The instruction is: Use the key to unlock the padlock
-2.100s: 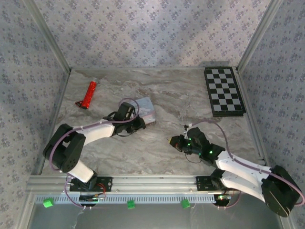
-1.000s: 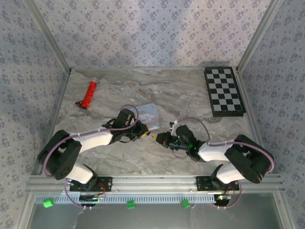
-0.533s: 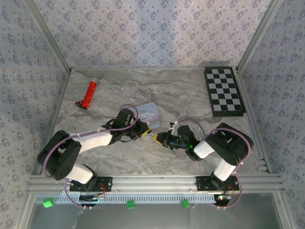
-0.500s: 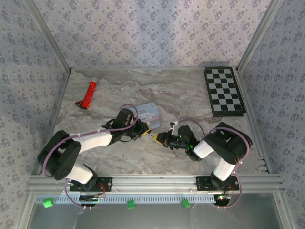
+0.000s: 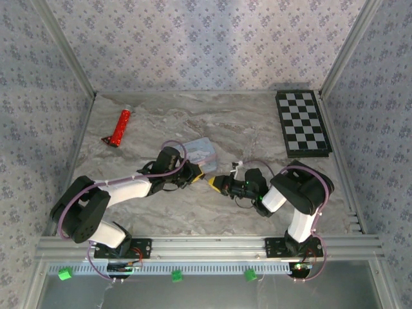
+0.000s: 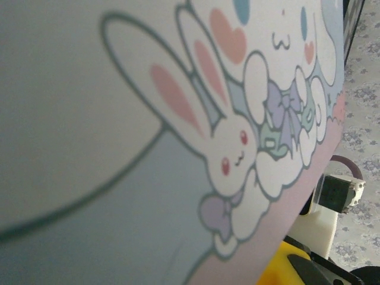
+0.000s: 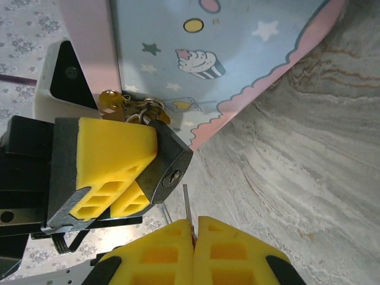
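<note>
Right claw [image 7: 192, 227] is pinching its two yellow ribbed pads tight together on a thin silver key [image 7: 186, 205], whose blade is sticking straight out from between the tips. Seen from above, its arm is folding sharply back on itself, elbow bulging to the right, wrist lying low and pointing left. Left claw [image 5: 195, 174] is reaching in from the opposite side, its arm stretching long and low across the grey marble-patterned bench [image 5: 257, 129]. It is clamping a small dark metal padlock [image 7: 169, 166] against its yellow wedge-shaped pad [image 7: 101, 166].

The padlock is sitting near the middle of the bench, tilting, with its round keyhole face turning toward the key. The key's tip is standing just beside the keyhole, not yet in it. A brass latch with small rings is showing just beside the padlock's upper end, on a pastel cartoon-printed tin [image 7: 225, 59] with a pink scalloped border that is lying just behind both claws.

Bare veined marble is lying open on the near side and to the right of the claws. A red glittery tube [image 5: 120, 127] is resting well apart at the far left, and a black-and-white chequered board [image 5: 302, 122] is lying well apart in the far right corner.
</note>
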Robot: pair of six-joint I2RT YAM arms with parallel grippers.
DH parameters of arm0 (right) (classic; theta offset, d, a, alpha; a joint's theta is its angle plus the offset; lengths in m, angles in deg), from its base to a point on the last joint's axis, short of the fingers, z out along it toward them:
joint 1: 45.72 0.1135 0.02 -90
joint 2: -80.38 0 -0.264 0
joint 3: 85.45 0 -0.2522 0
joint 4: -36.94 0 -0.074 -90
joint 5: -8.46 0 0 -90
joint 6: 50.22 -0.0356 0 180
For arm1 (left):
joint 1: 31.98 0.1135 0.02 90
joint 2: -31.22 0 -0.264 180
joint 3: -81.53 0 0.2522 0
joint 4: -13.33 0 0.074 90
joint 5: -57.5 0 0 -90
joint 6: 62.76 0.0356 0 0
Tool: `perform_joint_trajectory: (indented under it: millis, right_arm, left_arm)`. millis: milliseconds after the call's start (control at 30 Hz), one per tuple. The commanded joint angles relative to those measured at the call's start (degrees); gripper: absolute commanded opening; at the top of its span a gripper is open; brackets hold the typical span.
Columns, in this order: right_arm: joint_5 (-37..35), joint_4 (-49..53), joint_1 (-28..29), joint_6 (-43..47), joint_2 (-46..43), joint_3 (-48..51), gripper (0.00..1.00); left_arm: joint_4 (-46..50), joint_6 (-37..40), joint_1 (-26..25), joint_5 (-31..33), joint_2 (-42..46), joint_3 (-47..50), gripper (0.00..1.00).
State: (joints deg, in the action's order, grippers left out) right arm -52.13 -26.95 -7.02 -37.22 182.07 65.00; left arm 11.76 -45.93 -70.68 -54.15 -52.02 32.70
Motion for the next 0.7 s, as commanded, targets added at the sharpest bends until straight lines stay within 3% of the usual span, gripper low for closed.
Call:
perform_joint_trajectory:
  millis: [0, 667]
  right_arm:
    - [2.00, -2.23, -0.94, -0.49, -1.31, -0.03, 0.00]
    - [3.24, -2.23, -2.31, -1.53, -3.36, -1.05, 0.00]
  left_arm:
    - [-5.73, -2.15, -0.32, -2.49, 1.03, 0.60, 0.00]
    - [-9.07, -3.56, -0.50, -4.01, 0.77, 0.28, 0.00]
